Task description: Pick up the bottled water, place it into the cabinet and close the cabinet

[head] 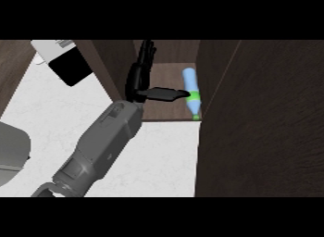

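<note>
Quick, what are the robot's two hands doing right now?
Left hand: open, fingers straight, thumb pointing toward the bottled water lying inside the cabinet; whether it touches cannot be told.
Right hand: not in view.

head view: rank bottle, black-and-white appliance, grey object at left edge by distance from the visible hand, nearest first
From the left hand:
1. Bottle, just right of the hand inside the cabinet, at the thumb's tip.
2. Black-and-white appliance, upper left on the counter.
3. Grey object, far left edge, lower down.
</note>
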You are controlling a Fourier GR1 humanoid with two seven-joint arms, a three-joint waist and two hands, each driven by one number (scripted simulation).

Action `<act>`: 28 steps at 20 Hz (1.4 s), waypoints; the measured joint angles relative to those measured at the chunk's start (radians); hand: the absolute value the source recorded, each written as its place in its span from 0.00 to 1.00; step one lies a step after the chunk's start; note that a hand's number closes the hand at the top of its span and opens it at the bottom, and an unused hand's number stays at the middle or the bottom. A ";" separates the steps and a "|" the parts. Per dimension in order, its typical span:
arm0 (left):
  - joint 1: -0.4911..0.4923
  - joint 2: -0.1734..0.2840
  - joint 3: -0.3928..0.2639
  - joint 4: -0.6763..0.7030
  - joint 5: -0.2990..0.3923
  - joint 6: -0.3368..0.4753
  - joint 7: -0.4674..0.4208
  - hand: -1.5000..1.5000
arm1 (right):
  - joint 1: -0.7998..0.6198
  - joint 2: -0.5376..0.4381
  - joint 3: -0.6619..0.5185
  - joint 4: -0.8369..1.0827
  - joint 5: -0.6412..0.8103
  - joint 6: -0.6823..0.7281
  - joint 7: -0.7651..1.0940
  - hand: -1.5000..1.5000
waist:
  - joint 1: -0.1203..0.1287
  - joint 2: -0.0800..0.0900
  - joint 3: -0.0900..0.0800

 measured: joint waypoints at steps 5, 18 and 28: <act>0.134 0.000 -0.099 -0.205 0.046 -0.026 0.031 0.00 | 0.009 0.000 0.014 -0.002 0.009 -0.005 -0.006 0.00 | 0.005 -0.002 0.000; 0.521 0.094 -0.255 -0.750 0.009 -0.037 0.133 1.00 | 0.012 -0.077 0.032 -0.014 0.055 0.038 -0.021 1.00 | 0.020 -0.002 0.001; 0.788 0.271 -0.245 -1.036 0.031 -0.066 0.165 0.00 | 0.028 -0.234 0.124 -0.021 0.103 0.164 -0.046 1.00 | 0.017 -0.004 -0.001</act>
